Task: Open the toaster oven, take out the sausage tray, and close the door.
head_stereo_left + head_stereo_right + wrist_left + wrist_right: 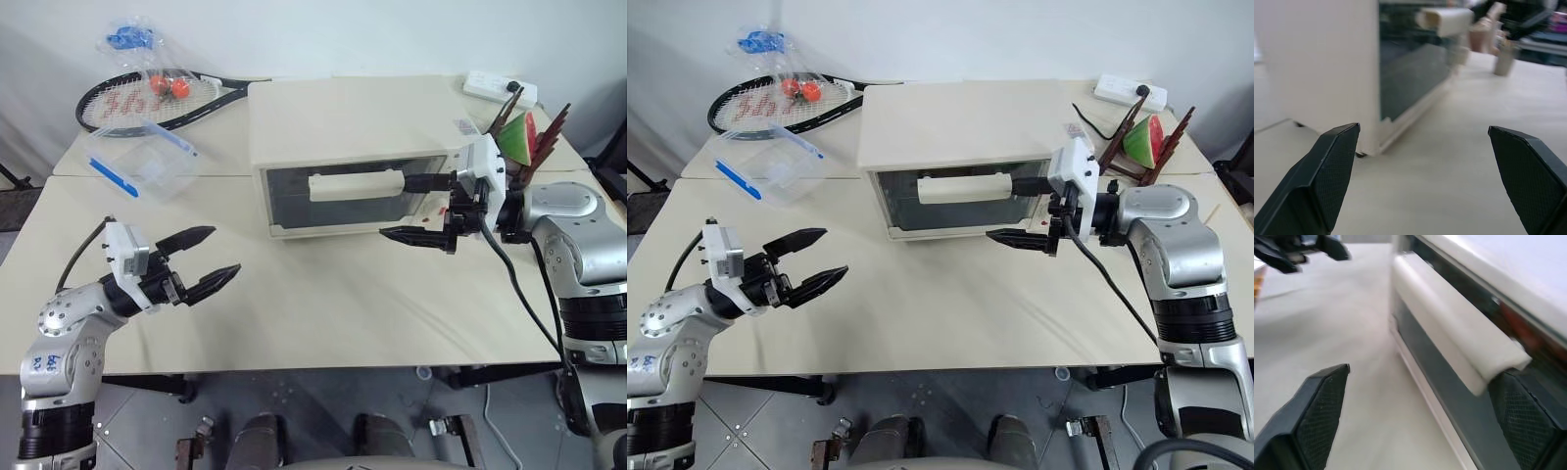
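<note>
— Since the door (345, 191) is shut on the toaster oven (343, 137), which end effector is placed to open it?

— The right end effector (419, 208). It sits at the right end of the door's bar handle (357, 184), pointing along the front of the oven toward the robot's left, jaws spread wide and holding nothing. One finger (429, 182) lies level with the handle's end, the other (411, 235) hangs lower, in front of the door's bottom edge.

— And the handle's long axis?

— It runs left to right across the glass, so the end effector meets it end-on, not across it (the right wrist view shows the bar (1449, 328) stretching away from between the fingers, its near end close to one of them). I judge the wrist need not come round the bar before any pull downward on a door hinged at its lower edge.

— The left one?

— The left end effector (204, 258) hovers over the tabletop (323, 304), well apart from the oven's left corner, also wide open and empty.

— Where is the sausage tray?

— Presumably inside, behind the glass; I can't make it out. The glass is dark, and the right arm covers the oven's right side, so the knobs are hidden. Whether a finger touches the handle, I cannot tell.
</note>
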`<state>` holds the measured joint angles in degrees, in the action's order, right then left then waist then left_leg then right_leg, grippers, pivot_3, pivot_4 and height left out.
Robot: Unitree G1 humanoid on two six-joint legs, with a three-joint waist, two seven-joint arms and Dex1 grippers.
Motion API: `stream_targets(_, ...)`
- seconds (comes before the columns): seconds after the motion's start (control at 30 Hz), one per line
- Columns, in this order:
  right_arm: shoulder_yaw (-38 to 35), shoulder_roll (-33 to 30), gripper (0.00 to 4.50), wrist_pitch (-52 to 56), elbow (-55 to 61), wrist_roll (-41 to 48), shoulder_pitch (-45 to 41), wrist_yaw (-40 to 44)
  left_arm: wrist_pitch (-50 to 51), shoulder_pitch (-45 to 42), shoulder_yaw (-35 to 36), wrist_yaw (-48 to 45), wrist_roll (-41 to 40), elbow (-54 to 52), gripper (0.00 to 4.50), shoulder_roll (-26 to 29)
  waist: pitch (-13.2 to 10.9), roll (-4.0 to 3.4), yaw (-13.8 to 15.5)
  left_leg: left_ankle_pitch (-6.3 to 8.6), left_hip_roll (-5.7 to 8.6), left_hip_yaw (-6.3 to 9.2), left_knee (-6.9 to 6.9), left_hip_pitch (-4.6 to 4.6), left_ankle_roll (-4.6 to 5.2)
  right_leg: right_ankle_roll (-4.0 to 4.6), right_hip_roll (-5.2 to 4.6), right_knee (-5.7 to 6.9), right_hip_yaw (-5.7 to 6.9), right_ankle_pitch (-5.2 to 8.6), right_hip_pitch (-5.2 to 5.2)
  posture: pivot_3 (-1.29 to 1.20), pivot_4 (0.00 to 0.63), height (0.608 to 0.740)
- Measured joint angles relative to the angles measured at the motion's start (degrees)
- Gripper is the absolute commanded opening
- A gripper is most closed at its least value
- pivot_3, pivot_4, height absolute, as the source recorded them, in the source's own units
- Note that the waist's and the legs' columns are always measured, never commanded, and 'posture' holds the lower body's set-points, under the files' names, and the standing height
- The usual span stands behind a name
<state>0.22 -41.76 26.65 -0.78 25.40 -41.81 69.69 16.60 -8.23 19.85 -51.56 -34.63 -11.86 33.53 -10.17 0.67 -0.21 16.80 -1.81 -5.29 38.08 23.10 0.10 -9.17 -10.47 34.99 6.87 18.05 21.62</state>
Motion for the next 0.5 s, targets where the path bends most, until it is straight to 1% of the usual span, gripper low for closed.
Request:
stream_targets(0.13, 0.2, -0.1, 4.48, 2.8, 4.3, 0.6, 1.8, -0.2, 1.7, 0.0, 1.3, 3.5, -1.6, -1.9, 4.5, -0.2, 0.0, 0.0, -0.1, 0.02, -0.01, -0.01, -0.05, 0.0, -0.03, 0.0, 0.01, -0.02, 0.0, 0.0, 0.03, 0.0, 0.15, 0.74)
stream_targets(0.37, 0.8, -0.3, 4.48, 5.9, 11.7, 0.8, 6.4, -1.7, 6.6, -0.1, 2.0, 4.6, -4.9, -3.1, 4.5, 1.5, 0.0, -0.03, -0.4, 0.03, -0.02, -0.03, -0.09, -0.01, -0.05, 0.0, 0.02, -0.02, 0.01, 0.0, 0.07, 0.0, 0.15, 0.74)
stream_targets(0.47, 0.8, -0.3, 4.5, 6.1, 13.7, 0.8, 8.3, -2.6, 8.1, -1.3, 1.8, 4.0, -6.0, -2.6, 3.92, 1.8, 0.0, -0.03, -0.3, 0.03, -0.02, -0.03, -0.09, 0.0, -0.05, 0.0, 0.02, -0.02, 0.01, 0.0, 0.07, 0.0, 0.15, 0.74)
stream_targets(0.5, 0.9, -0.3, 4.5, 6.1, 14.3, 0.8, 9.2, -2.9, 8.6, -2.9, 1.5, 3.2, -6.6, -1.7, 3.6, 2.2, 0.0, -0.03, -0.1, 0.03, -0.02, -0.02, -0.08, 0.0, -0.05, 0.0, 0.03, -0.01, 0.02, 0.0, 0.07, 0.0, 0.15, 0.74)
